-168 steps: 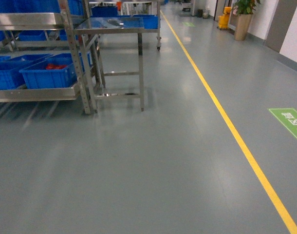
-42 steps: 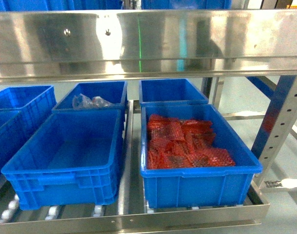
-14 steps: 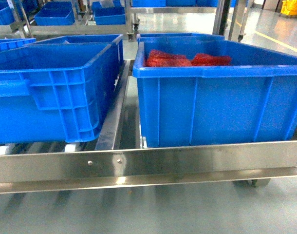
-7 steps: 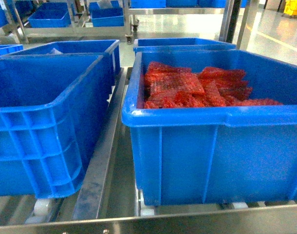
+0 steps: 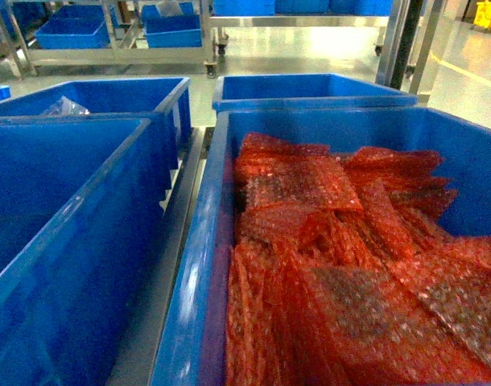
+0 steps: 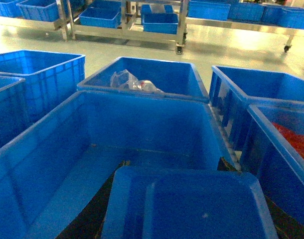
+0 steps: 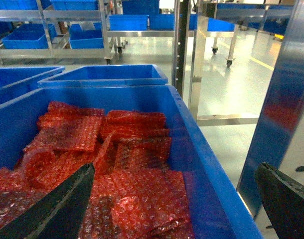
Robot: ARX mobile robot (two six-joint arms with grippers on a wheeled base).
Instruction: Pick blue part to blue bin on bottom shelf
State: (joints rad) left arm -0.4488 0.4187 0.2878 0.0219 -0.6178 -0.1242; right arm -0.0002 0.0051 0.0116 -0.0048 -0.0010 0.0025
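On the left wrist view I read the left gripper [image 6: 164,199] clenched on the blue part [image 6: 202,209], whose blue body fills the gap between the dark fingers [image 6: 94,214] and hangs over the bare floor of the empty blue bin [image 6: 67,164] on the bottom shelf [image 5: 169,265]. On the right wrist view I read the right gripper [image 7: 177,204] released, fingers spread wide over the right wall of the neighbouring bin [image 7: 202,164], which holds red bubble-wrap bags [image 7: 132,164].
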